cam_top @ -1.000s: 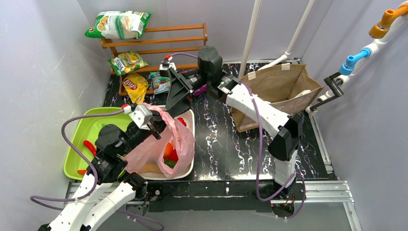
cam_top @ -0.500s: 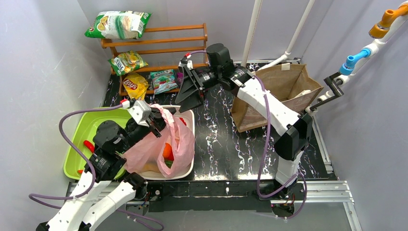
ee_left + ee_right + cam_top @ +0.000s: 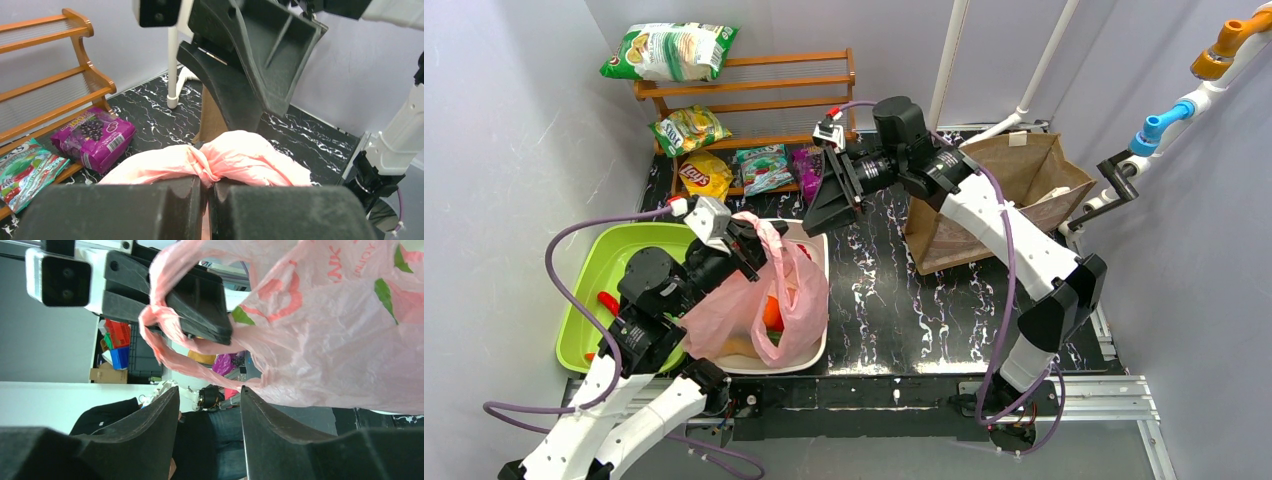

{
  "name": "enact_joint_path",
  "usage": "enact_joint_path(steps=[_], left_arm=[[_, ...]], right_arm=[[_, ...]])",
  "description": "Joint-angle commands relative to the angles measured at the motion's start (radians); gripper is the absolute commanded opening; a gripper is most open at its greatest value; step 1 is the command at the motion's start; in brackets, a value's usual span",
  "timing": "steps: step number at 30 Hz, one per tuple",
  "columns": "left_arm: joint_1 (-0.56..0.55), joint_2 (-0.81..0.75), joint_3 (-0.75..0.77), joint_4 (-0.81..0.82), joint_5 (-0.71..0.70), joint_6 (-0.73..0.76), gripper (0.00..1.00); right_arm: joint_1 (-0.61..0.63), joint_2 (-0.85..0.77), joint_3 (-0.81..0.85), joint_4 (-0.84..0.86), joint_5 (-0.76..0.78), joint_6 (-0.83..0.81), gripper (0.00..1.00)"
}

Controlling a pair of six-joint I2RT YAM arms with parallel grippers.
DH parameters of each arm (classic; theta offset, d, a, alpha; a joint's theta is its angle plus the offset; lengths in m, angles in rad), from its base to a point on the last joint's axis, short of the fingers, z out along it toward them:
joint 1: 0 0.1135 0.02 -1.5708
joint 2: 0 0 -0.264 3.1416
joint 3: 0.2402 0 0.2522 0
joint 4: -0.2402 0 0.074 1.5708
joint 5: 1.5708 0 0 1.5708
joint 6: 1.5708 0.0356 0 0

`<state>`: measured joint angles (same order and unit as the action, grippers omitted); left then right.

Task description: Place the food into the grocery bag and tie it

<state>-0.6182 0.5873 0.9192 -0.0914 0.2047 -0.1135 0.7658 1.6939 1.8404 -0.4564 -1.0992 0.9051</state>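
The pink grocery bag (image 3: 759, 300) sits slumped in a white tray (image 3: 821, 262), and the orange (image 3: 771, 312) shows through its open mouth. I cannot make out a banana. My left gripper (image 3: 749, 248) is shut on a bunched handle of the bag (image 3: 220, 162) and holds it up. In the right wrist view the handle (image 3: 160, 335) loops around the left gripper's fingers (image 3: 200, 305). My right gripper (image 3: 824, 207) is open and empty, hanging just behind and to the right of the bag. Its fingers (image 3: 145, 435) point at the bag (image 3: 330, 335) without touching it.
A green tray (image 3: 609, 265) with a red item (image 3: 610, 303) lies left of the white tray. A brown paper bag (image 3: 994, 190) stands at the back right. A wooden rack (image 3: 754, 85) with snack packs is at the back, and a purple pack (image 3: 92, 137) lies by it.
My right arm has swung to the right, away from the rack, its gripper closing partway. My left gripper has kept hold of the bag handle and stayed in place.
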Motion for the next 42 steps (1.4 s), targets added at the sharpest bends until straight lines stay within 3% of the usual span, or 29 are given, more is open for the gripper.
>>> enact_joint_path(steps=[1,13,19,25,42], left_arm=[[-0.005,-0.013,0.001,0.017,-0.074,-0.06,0.0],[-0.005,0.021,0.027,-0.044,-0.205,-0.161,0.0],[-0.005,0.018,0.04,-0.081,-0.275,-0.196,0.0],[-0.005,0.024,0.083,-0.151,-0.37,-0.245,0.0],[-0.005,-0.015,0.069,-0.178,-0.389,-0.296,0.0]], right_arm=[[0.001,-0.058,-0.064,0.088,0.027,-0.026,0.53],[0.041,-0.041,-0.055,0.07,0.068,-0.045,0.48],[0.046,-0.006,0.02,-0.026,0.128,-0.077,0.47],[0.082,0.0,0.015,0.079,0.273,-0.03,0.46],[0.177,0.057,0.069,0.109,0.392,-0.061,0.48]])
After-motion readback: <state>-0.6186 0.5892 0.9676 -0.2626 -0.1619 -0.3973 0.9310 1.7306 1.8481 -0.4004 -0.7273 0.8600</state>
